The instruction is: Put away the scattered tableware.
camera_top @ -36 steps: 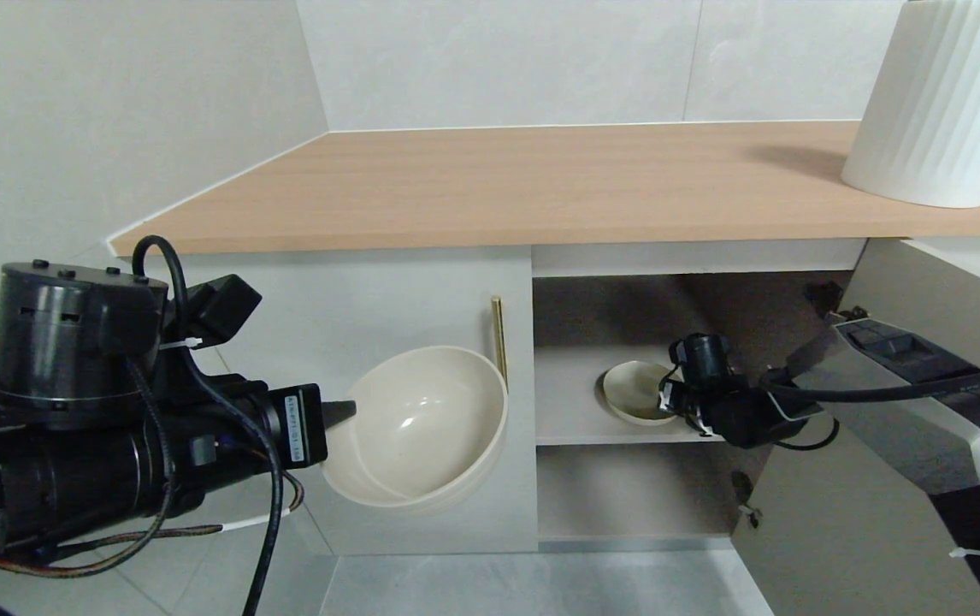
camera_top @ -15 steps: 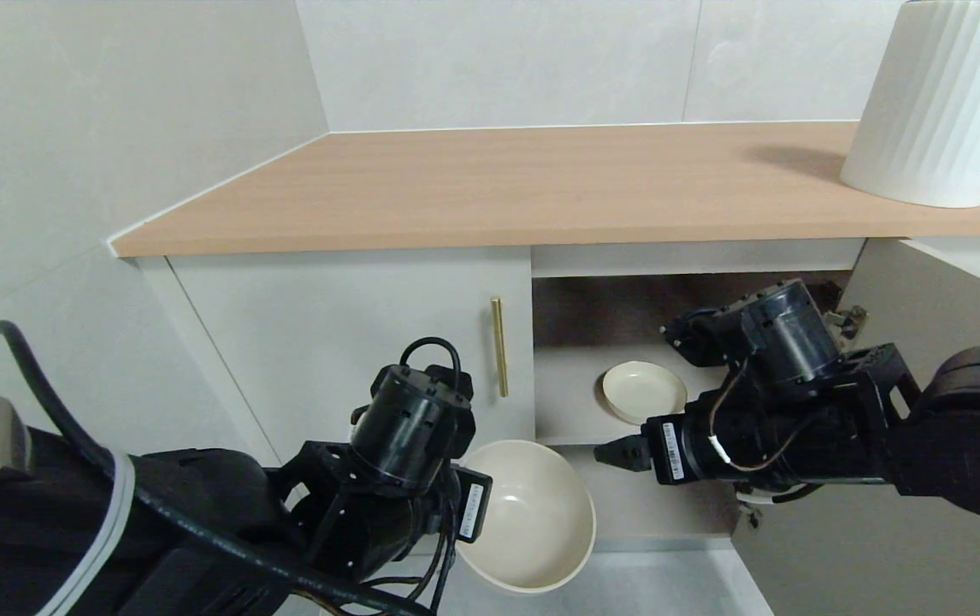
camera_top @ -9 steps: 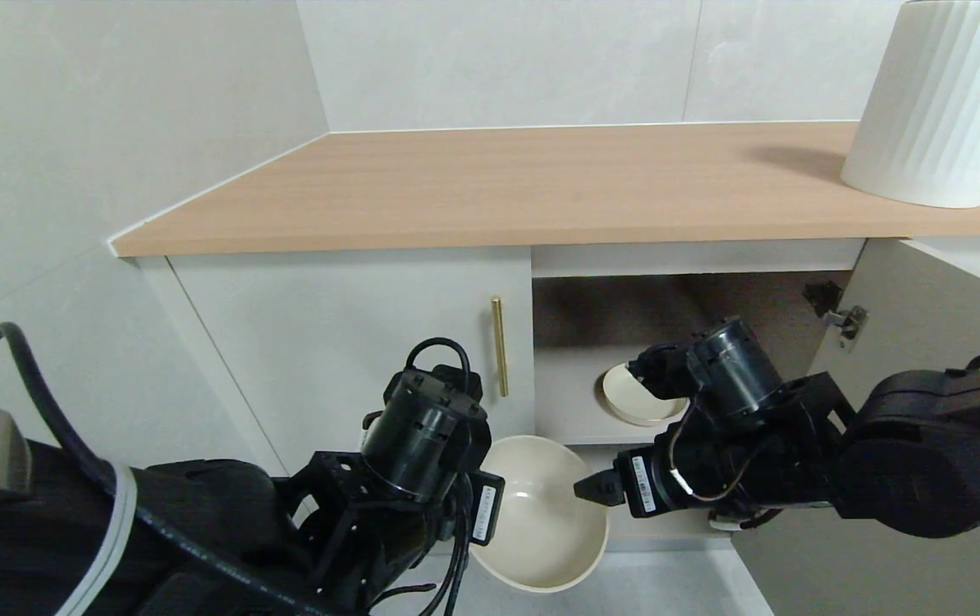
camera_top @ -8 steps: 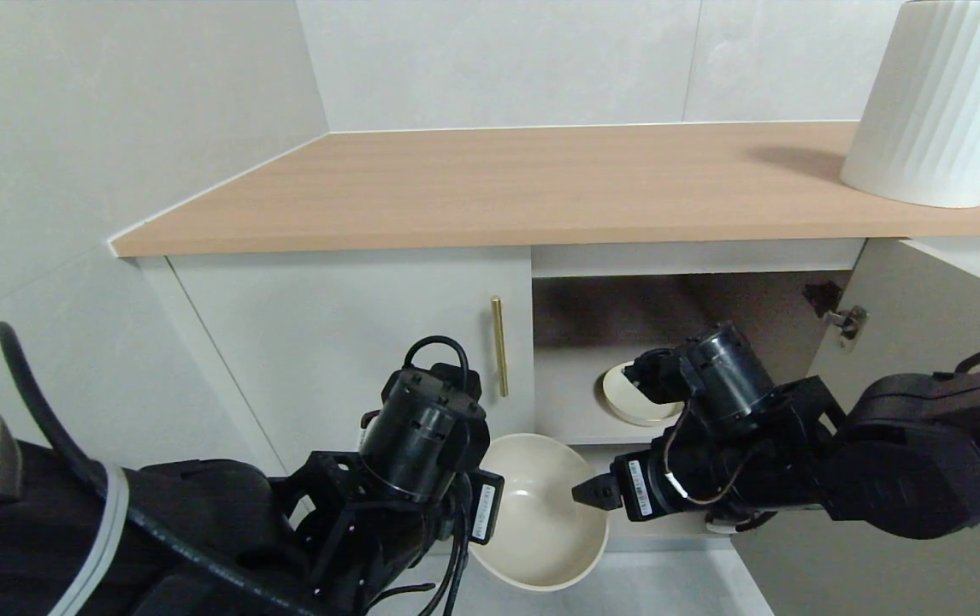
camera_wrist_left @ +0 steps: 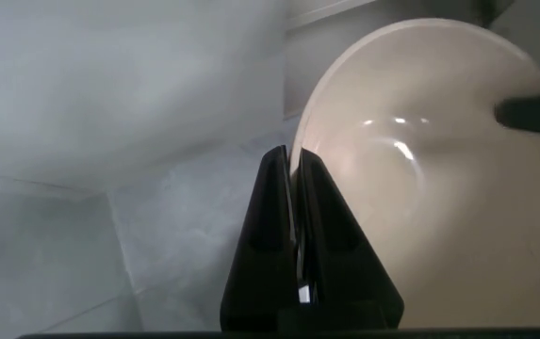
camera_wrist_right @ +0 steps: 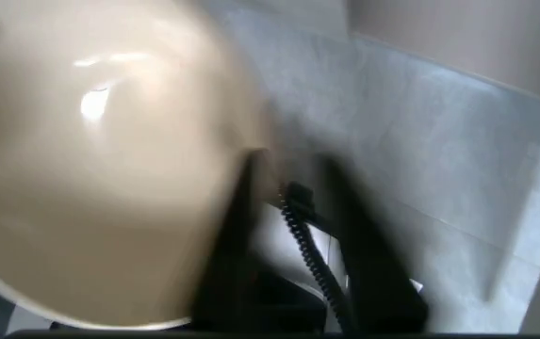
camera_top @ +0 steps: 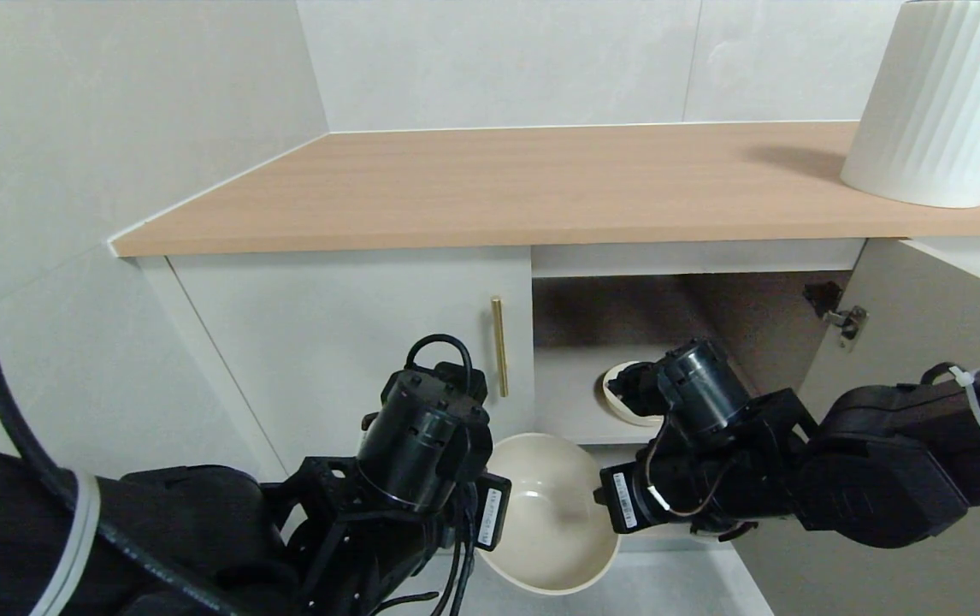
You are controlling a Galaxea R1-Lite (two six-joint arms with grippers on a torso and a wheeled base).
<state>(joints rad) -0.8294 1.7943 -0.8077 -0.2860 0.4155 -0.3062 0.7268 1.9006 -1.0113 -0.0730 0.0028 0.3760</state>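
Gripping the big bowl [camera_top: 546,522] by its rim, my left gripper [camera_wrist_left: 295,168] has both black tapered fingers pinched on the thin edge, one inside and one outside. The bowl is cream, glossy, round and deep. It hangs tilted and low over the grey stone-look floor tiles [camera_wrist_left: 175,226], just in front of the cabinet's open half.

My right gripper [camera_wrist_right: 293,174] is at the opposite side of the rim. Its fingers stand apart with floor showing between them, and one finger is right against the bowl wall. It's blurred, so I can't tell if the rim sits between them.

Farther in, a small dish [camera_top: 618,404] lies on the cabinet shelf [camera_top: 563,398]. It is cream, shallow and round, and partly hidden behind my right wrist. Left of it is the closed door [camera_top: 327,342], flat matte pale grey, with a slim upright brass bar handle [camera_top: 498,346]. The open door [camera_top: 909,299] swings out on the right, with a metal hinge [camera_top: 842,318].

Above is the countertop [camera_top: 498,184], smooth light wood grain. At its far right stands a white ribbed container [camera_top: 939,103], tapered and cylindrical.
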